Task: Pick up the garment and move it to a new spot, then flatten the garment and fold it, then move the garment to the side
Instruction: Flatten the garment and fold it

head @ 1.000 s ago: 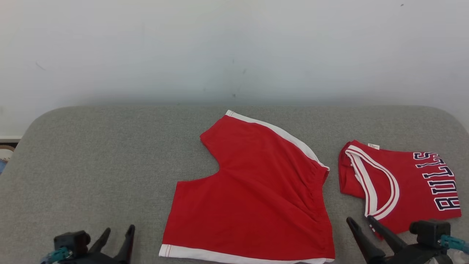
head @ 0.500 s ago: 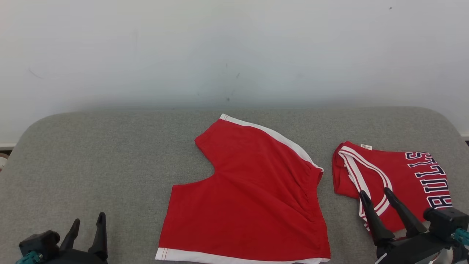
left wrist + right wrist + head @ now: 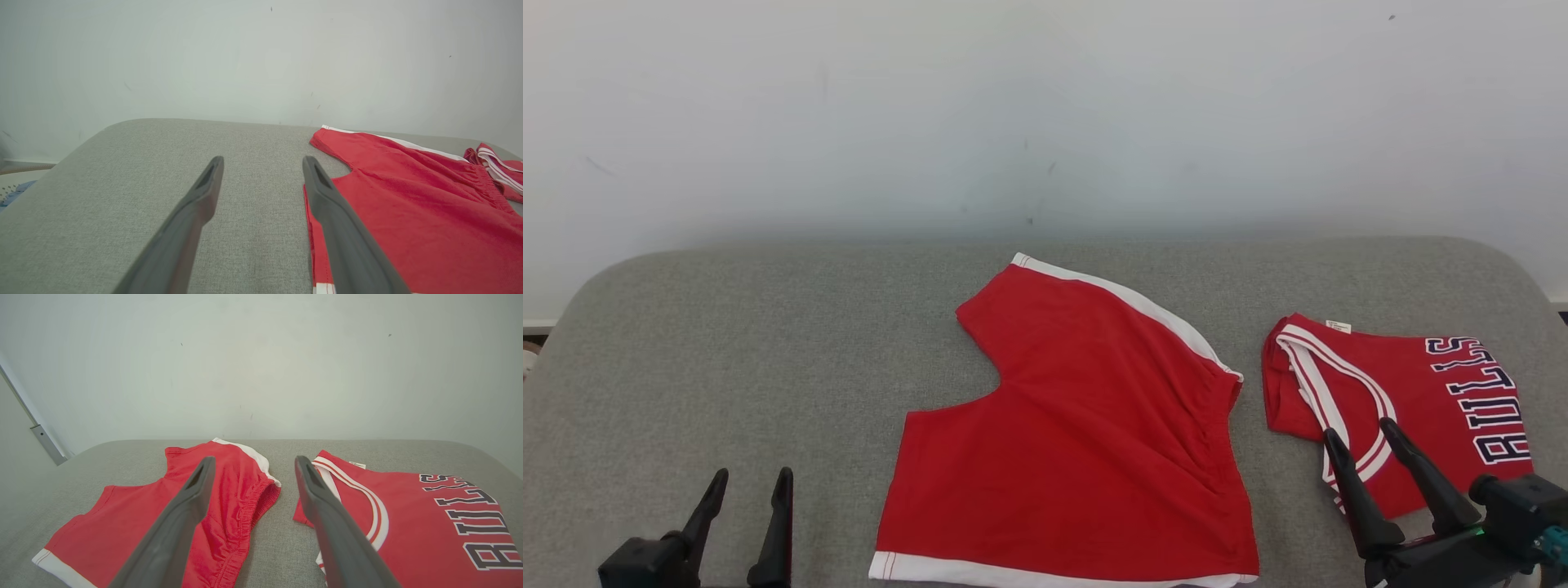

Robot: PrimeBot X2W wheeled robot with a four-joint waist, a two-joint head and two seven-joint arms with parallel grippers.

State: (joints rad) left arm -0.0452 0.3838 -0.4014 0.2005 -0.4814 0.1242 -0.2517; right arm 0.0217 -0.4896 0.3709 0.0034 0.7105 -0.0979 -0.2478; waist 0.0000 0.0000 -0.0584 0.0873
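The garment, a pair of red shorts [image 3: 1086,433] with white trim, lies spread flat on the grey padded table [image 3: 768,343], its elastic waist toward the right. In the wrist views the shorts [image 3: 408,204] [image 3: 163,514] are creased near the waist. My left gripper [image 3: 752,475] stands open over bare table left of the shorts, holding nothing; in its own view the left gripper [image 3: 262,160] has its right finger beside the shorts' leg hem. My right gripper [image 3: 1358,429] [image 3: 254,459] is open and empty, poised above the near part of a folded jersey.
A folded red jersey [image 3: 1413,408] [image 3: 408,514] with white trim and dark BULLS lettering lies at the table's right end, a narrow strip of table between it and the shorts. A pale wall [image 3: 1045,114] rises behind the table. The table's left half is bare fabric.
The right gripper rose almost in place, then held still. The left gripper rose, fingers now more upright. The camera turned slightly. The clothes lie unmoved.
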